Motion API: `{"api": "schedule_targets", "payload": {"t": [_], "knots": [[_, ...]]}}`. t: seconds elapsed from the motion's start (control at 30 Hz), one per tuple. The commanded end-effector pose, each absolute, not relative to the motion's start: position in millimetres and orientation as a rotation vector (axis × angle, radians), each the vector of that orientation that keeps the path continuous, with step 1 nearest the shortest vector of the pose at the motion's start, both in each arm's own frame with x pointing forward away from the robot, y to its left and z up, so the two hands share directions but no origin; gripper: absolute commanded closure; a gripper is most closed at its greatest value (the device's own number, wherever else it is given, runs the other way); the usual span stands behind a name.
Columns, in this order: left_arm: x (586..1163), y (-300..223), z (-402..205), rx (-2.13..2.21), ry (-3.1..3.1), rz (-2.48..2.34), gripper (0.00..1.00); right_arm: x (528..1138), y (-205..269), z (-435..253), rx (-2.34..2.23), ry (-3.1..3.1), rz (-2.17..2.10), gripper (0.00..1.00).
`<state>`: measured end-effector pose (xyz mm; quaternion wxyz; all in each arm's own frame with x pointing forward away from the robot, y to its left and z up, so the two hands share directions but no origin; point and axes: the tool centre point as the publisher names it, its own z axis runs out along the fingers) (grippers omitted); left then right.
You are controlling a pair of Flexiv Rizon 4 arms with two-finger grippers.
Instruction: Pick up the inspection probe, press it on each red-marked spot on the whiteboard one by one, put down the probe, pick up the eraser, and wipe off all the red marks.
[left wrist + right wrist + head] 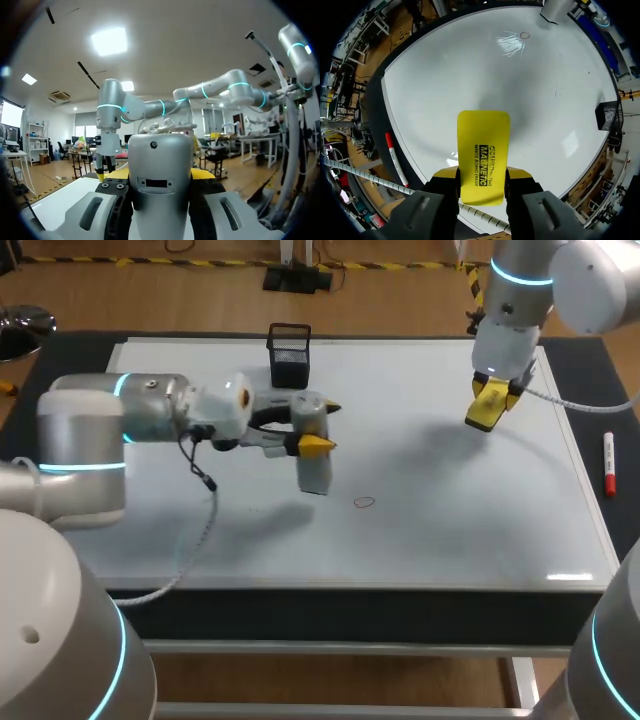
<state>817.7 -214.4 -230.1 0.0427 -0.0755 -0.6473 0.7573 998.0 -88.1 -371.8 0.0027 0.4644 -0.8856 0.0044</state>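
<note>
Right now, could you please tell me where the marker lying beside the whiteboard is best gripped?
Probably its white mid-barrel, from straight above, squeezing across its width: the marker lies flat and slim along the right edge of the whiteboard, both long sides free.

The head camera sits high behind the robot and looks down on the whole whiteboard [450, 540], from near edge to far edge. The left wrist camera rides close behind the probe [160, 185], facing almost level across the board toward the right arm [111, 120]; only a strip of board shows below. The right wrist camera hangs above the board near its far right corner, close behind the eraser [483, 157], looking down. With the head view it shares the red circle [524, 35], marker [395, 160] and basket [607, 116]; the left wrist view shares the probe and right arm.
</note>
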Motion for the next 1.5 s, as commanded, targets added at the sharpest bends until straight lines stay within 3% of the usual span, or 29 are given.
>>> {"api": "schedule_targets", "payload": {"t": [0.03,0.63,1.5], "knots": [[820,-240,-239,-0.312,-1.925,2.267,1.0,998,-89,-371,1.458,-2.774,0.019,1.0],[820,-286,-269,-0.374,-1.863,2.199,1.0,998,-89,-371,1.458,-2.774,0.019,1.0],[831,-289,-285,-0.347,-1.91,2.132,1.0,998,-89,-371,1.458,-2.774,0.019,1.0]]}}
